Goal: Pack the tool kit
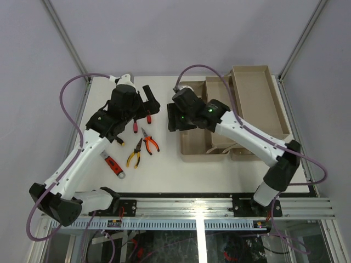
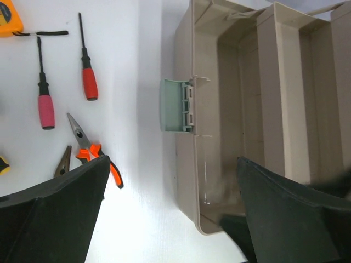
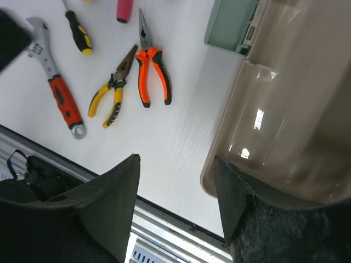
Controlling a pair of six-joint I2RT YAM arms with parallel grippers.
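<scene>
The beige toolbox (image 1: 205, 143) stands open at the right centre, its tiers spread out and its green latch (image 2: 176, 105) on the left wall. Orange pliers (image 1: 149, 141), yellow pliers (image 1: 135, 154), a red-handled wrench (image 1: 113, 164) and screwdrivers (image 1: 135, 126) lie on the table to its left. My left gripper (image 2: 173, 164) is open and empty above the gap between the tools and the box. My right gripper (image 3: 175, 159) is open and empty over the box's near left corner (image 3: 219, 181). An orange tape measure (image 2: 8, 19) shows at a corner of the left wrist view. The pink handle is in view.
The table's front edge and metal rail (image 3: 164, 219) show at the bottom of the right wrist view. A red screwdriver (image 2: 88, 76) and a pink one (image 2: 45, 104) lie side by side. A yellow-and-black screwdriver (image 3: 79, 35) lies beside the wrench (image 3: 57, 90). Both grippers (image 1: 151, 104) are close together near the box's left wall.
</scene>
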